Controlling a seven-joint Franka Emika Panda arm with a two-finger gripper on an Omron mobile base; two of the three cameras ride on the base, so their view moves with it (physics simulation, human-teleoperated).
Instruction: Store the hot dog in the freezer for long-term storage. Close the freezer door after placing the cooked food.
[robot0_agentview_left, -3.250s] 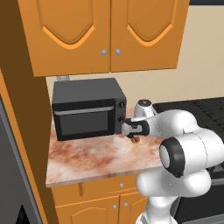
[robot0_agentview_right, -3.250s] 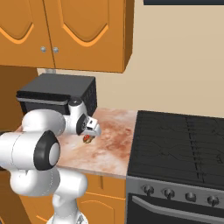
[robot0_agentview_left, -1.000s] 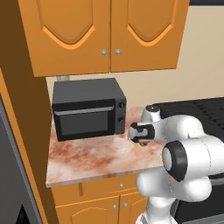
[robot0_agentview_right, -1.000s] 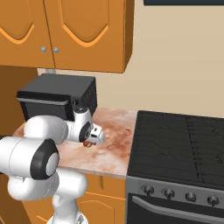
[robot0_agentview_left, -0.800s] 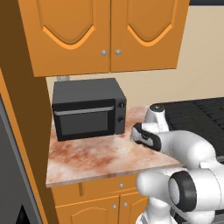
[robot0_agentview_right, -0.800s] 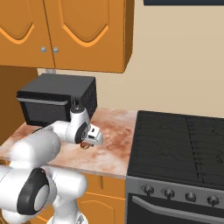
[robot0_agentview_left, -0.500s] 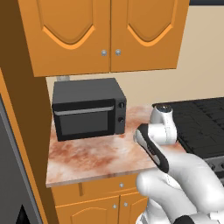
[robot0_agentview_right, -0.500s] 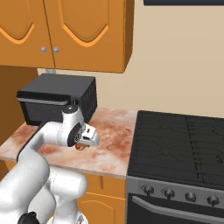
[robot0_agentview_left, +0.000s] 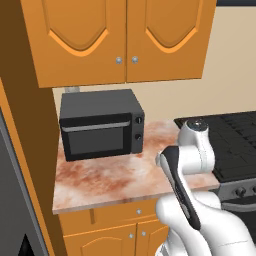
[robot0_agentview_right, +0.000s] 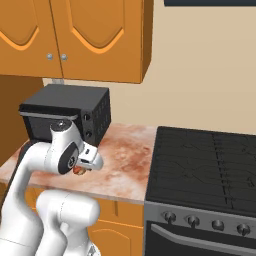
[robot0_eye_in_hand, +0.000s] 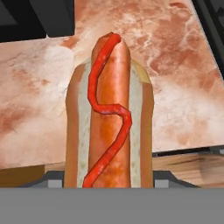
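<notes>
My hand (robot0_agentview_right: 80, 169) is clamped on the hot dog (robot0_eye_in_hand: 109, 116), holding it in the air above the front edge of the marbled tabletop (robot0_agentview_left: 110, 175), at about 4 o'clock from the black microwave (robot0_agentview_left: 100, 131) in the left base view. In the hand view the sausage's long axis runs straight from 6 to 12 o'clock, its free end pointing away along my fingers, the ketchup squiggle facing the camera.

My worry is the swing toward the freezer: I judge the grip sits at one end, so a fast turn could lever the bun loose. The free end could also clip the microwave or the cabinet side (robot0_agentview_left: 30, 150) on the way.
</notes>
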